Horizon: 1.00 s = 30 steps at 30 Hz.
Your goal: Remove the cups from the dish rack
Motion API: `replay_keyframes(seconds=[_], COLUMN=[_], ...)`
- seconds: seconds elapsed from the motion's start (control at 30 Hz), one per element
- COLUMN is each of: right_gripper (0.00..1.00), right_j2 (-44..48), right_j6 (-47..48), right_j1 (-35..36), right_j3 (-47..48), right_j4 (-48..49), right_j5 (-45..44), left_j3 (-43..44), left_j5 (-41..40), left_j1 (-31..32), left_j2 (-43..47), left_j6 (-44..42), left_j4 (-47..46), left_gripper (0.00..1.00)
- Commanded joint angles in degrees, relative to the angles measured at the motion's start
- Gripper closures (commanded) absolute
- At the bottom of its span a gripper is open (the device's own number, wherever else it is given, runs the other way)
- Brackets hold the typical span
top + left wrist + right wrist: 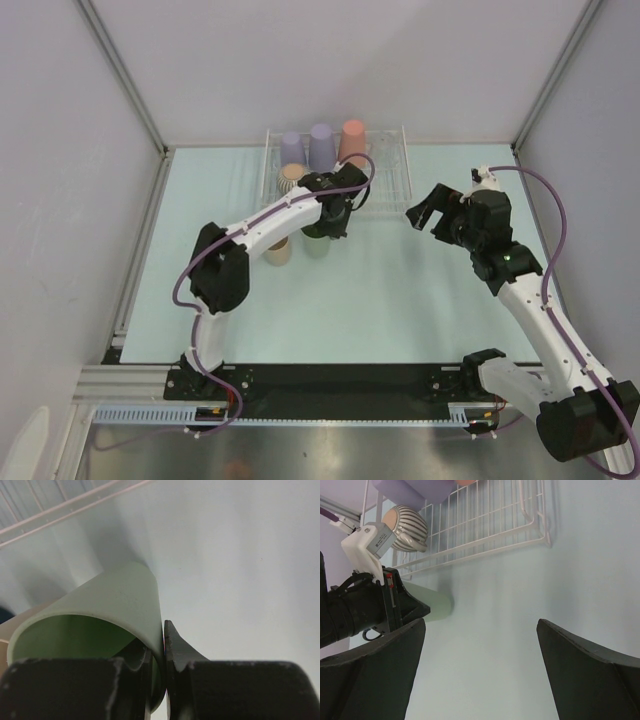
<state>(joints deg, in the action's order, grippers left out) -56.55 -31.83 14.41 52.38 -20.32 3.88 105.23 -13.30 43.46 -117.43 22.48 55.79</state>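
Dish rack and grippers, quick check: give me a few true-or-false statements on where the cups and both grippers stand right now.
1. The left gripper is shut on the pale green cup at its rim. True.
2. The right gripper is shut on a cup. False: it is open and holds nothing.
3. The dish rack holds no cups. False: two lavender cups, a salmon pink cup and a ribbed cup are in it.
4. A tan cup sits on the table outside the rack. True.

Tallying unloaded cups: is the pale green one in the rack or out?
Out: the pale green cup is over bare table before the dish rack, the left gripper pinching its rim.
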Motion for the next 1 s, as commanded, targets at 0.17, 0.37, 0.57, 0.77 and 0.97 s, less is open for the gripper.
replay_keyframes(seconds=[0.17,0.37,0.57,0.77,0.97], right_gripper=[0.0,0.0,0.0,0.0,0.0], right_j2=[0.13,0.3,0.39,0.39,0.04], right_j6=[1.07,0.81,0.46,0.55,0.28], right_j1=[-0.26,-0.18,-0.18,-0.18,-0.18], right_j3=[0.0,-0.35,-0.79,-0.61,-0.09], right_j4=[0.8,0.72,1.07,1.24,1.6], right_j5=[-0.63,-0.63,-0.45,-0.19,0.08], left_j3=[-1.52,-2.84,-4.15,-4.16,-1.44], left_j5=[0.64,1.43,1.35,0.03,-2.26], left_j1=[-0.84,-0.75,-0.66,-0.66,-0.13], left_j2=[0.71,0.79,1.76,3.34,6.42], left_j6=[1.69,1.95,2.04,2.22,1.69], left_j4=[-1.38,-1.74,-2.44,-2.62,-2.62], left_gripper=[0.94,0.85,0.56,0.5,0.42])
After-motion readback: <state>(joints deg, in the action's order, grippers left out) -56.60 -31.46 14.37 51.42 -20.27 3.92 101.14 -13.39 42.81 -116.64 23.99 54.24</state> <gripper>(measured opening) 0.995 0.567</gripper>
